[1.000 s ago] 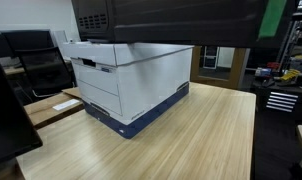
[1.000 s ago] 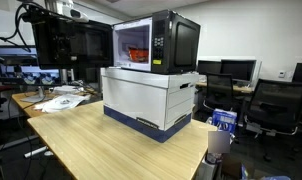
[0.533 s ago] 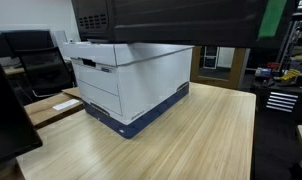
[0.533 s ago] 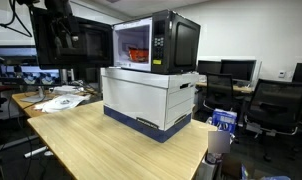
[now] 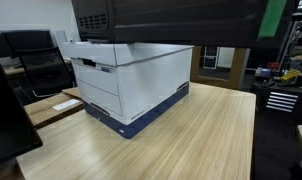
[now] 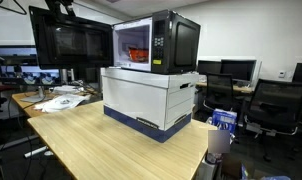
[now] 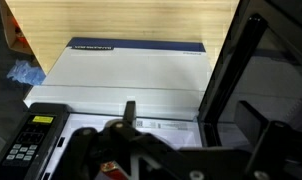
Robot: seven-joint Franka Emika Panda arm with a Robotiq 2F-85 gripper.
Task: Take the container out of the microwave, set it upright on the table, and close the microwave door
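Over the last 1 second the arm (image 6: 57, 5) had lifted clear of the microwave door (image 6: 71, 45). In an exterior view only a dark scrap of the arm showed above the door's top edge. The door stood swung wide beside the microwave (image 6: 163, 40) as 1 flat glossy sheet. That suggested the opening step was finished and that the reach into the cavity came next. The container (image 6: 138, 55) sat inside the microwave's lit cavity, red and orange against the pale wall; whether it stood upright or lay on its side could not be told at that size. The file box (image 6: 151, 95) directly under the microwave had its lid shut, so its contents were hidden. The table (image 6: 101, 145) below the microwave did not yet hold the container. In the wrist view the gripper (image 7: 126, 152) was a dark blur beside the microwave's control panel (image 7: 33, 150). How far its fingers were parted, or whether they held anything, could not be told.
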